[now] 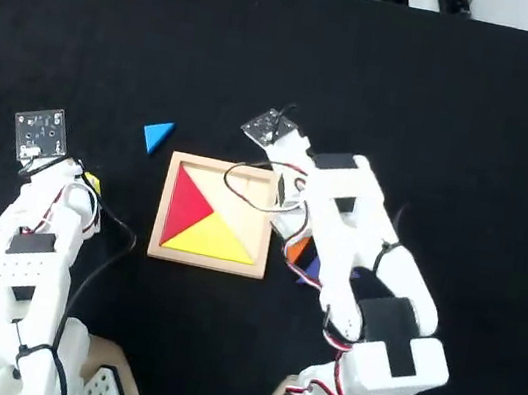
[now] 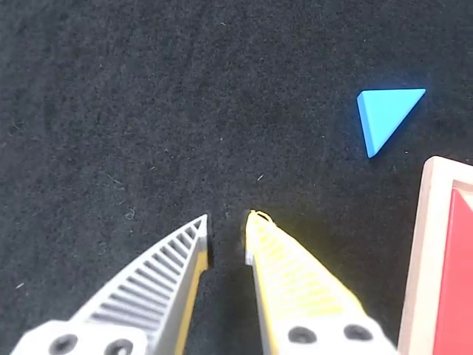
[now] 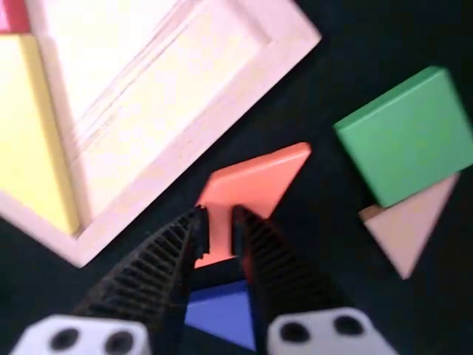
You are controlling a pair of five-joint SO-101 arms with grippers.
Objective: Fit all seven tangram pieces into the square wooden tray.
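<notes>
Right of centre in the high view, right hand [image 3: 218, 213] pinched narrow on orange piece [image 3: 251, 185], just off tray [image 1: 207, 262] rim, likely for lifting into the bare upper-right half. Red triangle [image 1: 186, 207] and yellow triangle [image 1: 214, 240] already seated. Green square [image 3: 406, 137], tan triangle [image 3: 410, 225], dark blue piece [image 3: 222, 314] close by. Left hand [image 2: 227, 222] narrow, empty, over surface [image 1: 461, 109] at lower left, clear of the work. Blue triangle [image 1: 157, 134] off tray's upper-left corner.
</notes>
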